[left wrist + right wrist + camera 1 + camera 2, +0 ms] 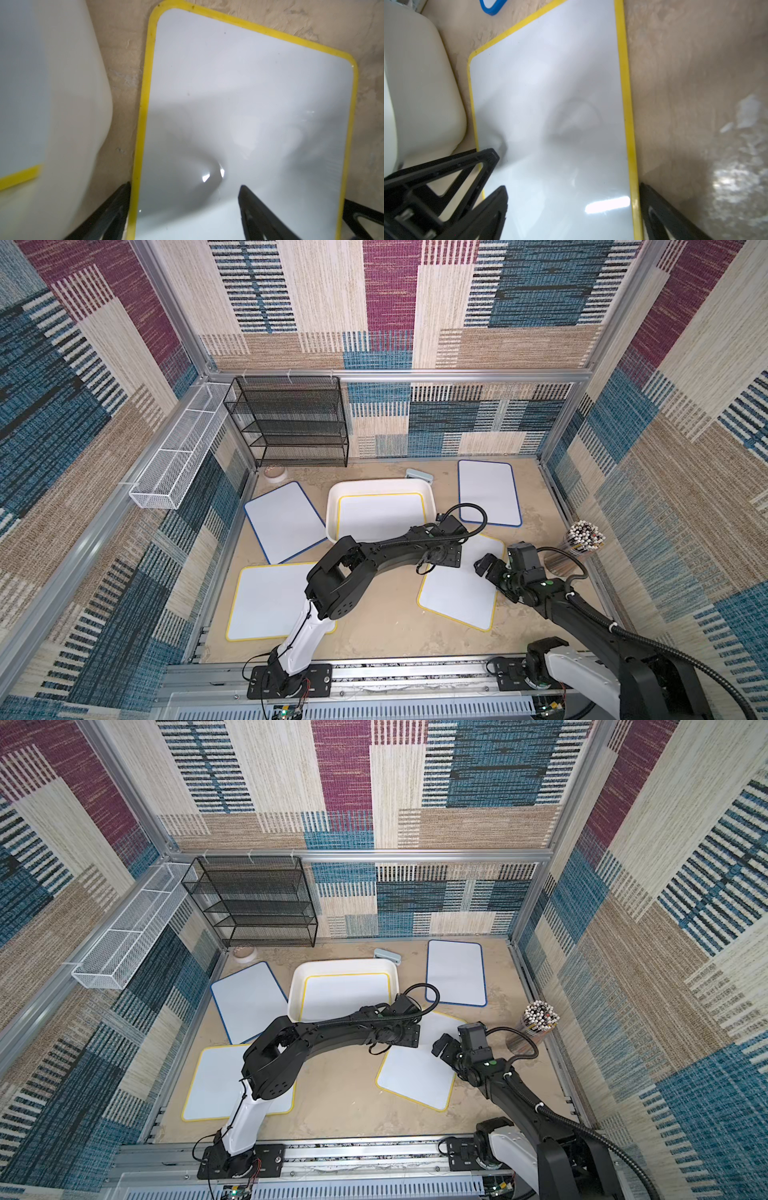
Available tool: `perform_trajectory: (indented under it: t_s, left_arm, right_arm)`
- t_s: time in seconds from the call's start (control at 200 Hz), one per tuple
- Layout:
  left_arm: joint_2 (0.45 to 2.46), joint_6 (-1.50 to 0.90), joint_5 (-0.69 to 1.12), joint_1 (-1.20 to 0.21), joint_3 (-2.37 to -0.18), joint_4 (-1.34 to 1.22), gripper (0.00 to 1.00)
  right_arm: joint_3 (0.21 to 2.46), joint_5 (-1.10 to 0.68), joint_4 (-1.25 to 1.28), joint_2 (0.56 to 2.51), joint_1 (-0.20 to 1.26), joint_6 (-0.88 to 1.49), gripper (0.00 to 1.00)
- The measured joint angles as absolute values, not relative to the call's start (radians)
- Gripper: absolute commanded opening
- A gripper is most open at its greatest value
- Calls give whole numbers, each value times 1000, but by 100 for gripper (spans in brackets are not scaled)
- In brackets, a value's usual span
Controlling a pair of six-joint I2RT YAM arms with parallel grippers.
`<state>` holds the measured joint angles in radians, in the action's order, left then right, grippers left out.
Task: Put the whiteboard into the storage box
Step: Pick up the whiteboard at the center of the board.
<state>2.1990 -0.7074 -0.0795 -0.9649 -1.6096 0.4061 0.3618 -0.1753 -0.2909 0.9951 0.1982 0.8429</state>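
While the left gripper [185, 186] and right gripper [572, 187] hang wide open over a yellow-edged whiteboard [457, 601] on the table [374, 635], the storage box [380, 486] just behind it holds one yellow-edged board [380, 514] already. Four more wait outside, I think.

a black mesh rack [291, 423] is standing in the tabletop's [374, 635] far left corner, a small bowl [275, 474] sitting at its foot — a pale blue block [419, 476] is lying by the far edge, a pencil cup [579, 545] standing at the right edge.
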Motion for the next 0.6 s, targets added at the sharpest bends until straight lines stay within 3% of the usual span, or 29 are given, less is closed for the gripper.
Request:
perform_trajectory:
  t_s: [0.195, 0.326, 0.601]
  left_arm:
    - [2189, -708, -82, -964, -1585, 371, 83]
    - [2185, -712, 7, -973, -1566, 276, 82]
    - [2175, -716, 59, -967, -1546, 238, 82]
  right_arm:
    - [334, -375, -300, 955, 141, 934, 100]
    - [314, -549, -277, 963, 125, 990, 100]
    - [309, -596, -314, 899, 104, 1042, 100]
